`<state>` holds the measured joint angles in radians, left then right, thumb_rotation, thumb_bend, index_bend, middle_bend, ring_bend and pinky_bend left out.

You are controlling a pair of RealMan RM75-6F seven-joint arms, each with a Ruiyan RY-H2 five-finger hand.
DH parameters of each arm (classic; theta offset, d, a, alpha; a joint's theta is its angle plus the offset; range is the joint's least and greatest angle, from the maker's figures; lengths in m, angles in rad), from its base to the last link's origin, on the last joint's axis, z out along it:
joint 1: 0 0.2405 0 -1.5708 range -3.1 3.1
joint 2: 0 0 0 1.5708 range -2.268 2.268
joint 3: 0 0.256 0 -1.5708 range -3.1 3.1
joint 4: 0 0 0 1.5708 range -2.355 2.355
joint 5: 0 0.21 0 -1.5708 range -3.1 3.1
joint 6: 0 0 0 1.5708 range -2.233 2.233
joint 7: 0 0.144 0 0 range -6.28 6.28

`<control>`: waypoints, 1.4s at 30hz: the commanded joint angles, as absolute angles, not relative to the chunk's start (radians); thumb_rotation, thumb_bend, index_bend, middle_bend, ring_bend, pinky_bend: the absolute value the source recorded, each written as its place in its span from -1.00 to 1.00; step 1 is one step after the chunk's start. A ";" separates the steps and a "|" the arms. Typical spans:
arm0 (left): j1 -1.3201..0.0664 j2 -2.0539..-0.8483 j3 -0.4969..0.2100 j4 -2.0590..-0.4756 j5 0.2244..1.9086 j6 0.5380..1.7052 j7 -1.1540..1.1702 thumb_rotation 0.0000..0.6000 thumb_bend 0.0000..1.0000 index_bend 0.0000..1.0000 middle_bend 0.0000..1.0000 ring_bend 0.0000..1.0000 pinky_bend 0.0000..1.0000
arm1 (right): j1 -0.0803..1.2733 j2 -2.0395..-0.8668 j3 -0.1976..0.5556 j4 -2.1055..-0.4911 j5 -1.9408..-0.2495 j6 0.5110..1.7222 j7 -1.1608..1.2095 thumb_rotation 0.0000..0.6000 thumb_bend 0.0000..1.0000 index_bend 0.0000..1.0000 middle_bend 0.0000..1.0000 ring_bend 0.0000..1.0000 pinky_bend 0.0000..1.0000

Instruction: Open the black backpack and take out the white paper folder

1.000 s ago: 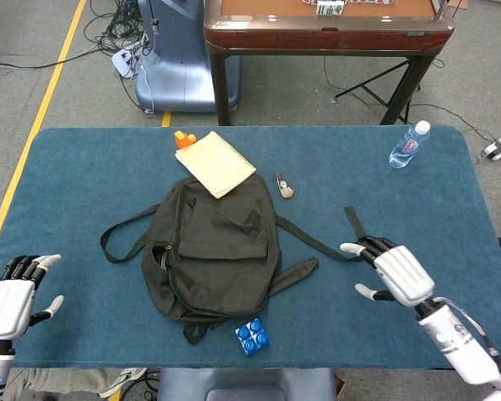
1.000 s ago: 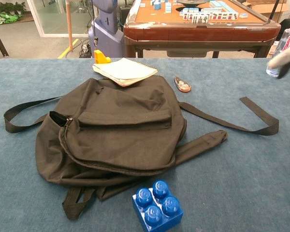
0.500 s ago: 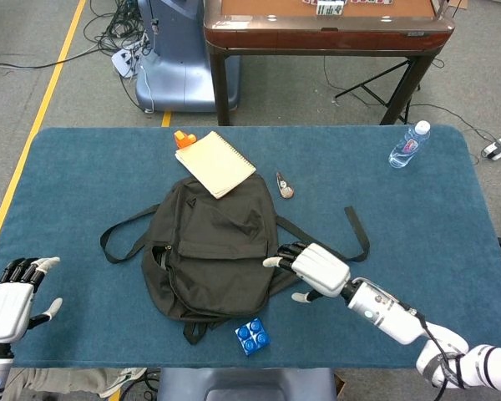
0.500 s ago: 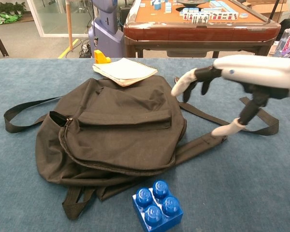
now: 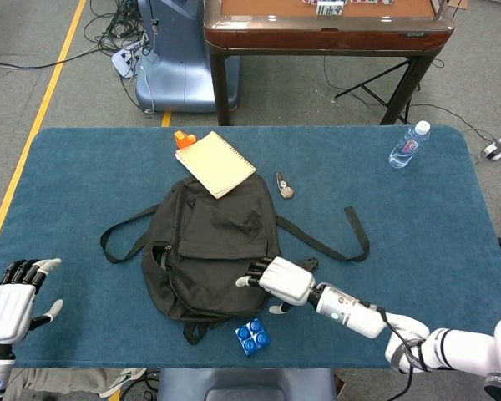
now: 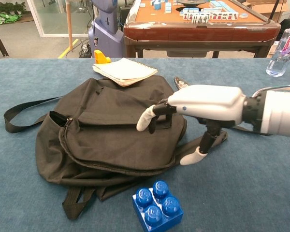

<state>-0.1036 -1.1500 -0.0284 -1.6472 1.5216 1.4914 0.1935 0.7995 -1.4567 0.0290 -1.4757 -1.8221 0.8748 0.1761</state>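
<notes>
The black backpack (image 5: pixel 213 251) (image 6: pixel 106 130) lies flat in the middle of the blue table, straps spread to both sides. No white paper folder shows. My right hand (image 5: pixel 277 281) (image 6: pixel 203 108) hovers over the backpack's lower right edge, fingers apart and pointing left, thumb hanging down beside the strap, holding nothing. Whether the fingertips touch the fabric is unclear. My left hand (image 5: pixel 12 302) hovers open above the table's near left corner, far from the backpack, seen only in the head view.
A blue toy brick (image 5: pixel 252 336) (image 6: pixel 157 205) sits just in front of the backpack. A tan spiral notebook (image 5: pixel 215 163) (image 6: pixel 125 70) overlaps the backpack's far edge, beside an orange piece (image 5: pixel 183 139). A small tool (image 5: pixel 285 187) and a water bottle (image 5: pixel 409 144) lie farther back.
My right hand has swept left from the right side of the table across the strap and now sits over the backpack's right edge. The left hand has barely moved.
</notes>
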 commanded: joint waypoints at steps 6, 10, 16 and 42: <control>-0.101 -1.149 -0.027 -1.645 1.516 1.490 0.192 1.00 -0.48 -0.46 -0.49 -0.61 -0.74 | 0.838 -1.511 0.009 -1.432 -1.809 0.861 0.150 1.00 -0.80 -0.55 -0.40 -0.59 -0.45; -0.099 -1.149 -0.026 -1.640 1.512 1.488 0.191 1.00 -0.48 -0.46 -0.49 -0.61 -0.74 | 0.849 -1.534 0.005 -1.414 -1.793 0.854 0.138 1.00 -0.81 -0.55 -0.43 -0.59 -0.45; -0.100 -1.151 -0.025 -1.635 1.508 1.482 0.186 1.00 -0.48 -0.46 -0.49 -0.61 -0.74 | 0.865 -1.570 0.012 -1.392 -1.759 0.843 0.109 1.00 -0.82 -0.55 -0.44 -0.59 -0.45; -0.102 -1.169 -0.028 -1.595 1.505 1.476 0.170 1.00 -0.48 -0.46 -0.49 -0.61 -0.74 | 0.972 -1.641 0.093 -1.330 -1.608 0.764 0.088 1.00 -0.25 -0.14 -0.31 -0.57 -0.45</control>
<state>-0.1024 -1.1691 -0.0281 -1.5947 1.5045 1.4762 0.1695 0.9715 -1.6395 0.0928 -1.3306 -1.6091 0.7634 0.0880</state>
